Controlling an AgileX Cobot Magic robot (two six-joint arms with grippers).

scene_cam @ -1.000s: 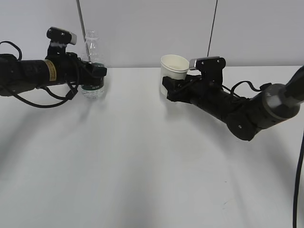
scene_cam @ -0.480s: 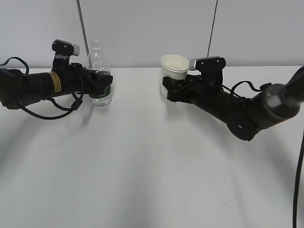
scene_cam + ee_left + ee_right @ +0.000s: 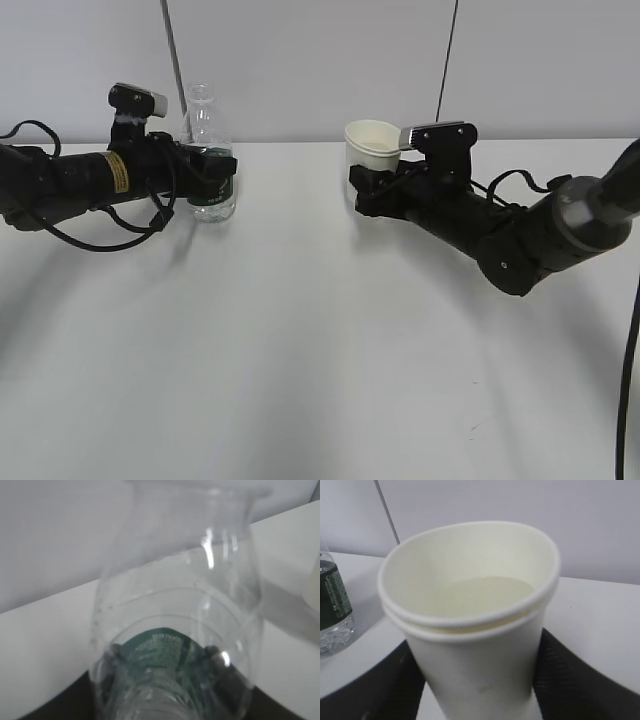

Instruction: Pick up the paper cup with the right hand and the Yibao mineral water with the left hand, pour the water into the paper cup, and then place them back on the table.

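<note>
Left hand fingers clamping Yibao mineral water, right hand fingers gripping paper cup

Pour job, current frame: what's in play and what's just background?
In play:
- Yibao mineral water, held by the left hand
- paper cup, held by the right gripper
- table

Background:
- thin metal rod behind the bottle
- dark cable on the wall
- grey wall
</note>
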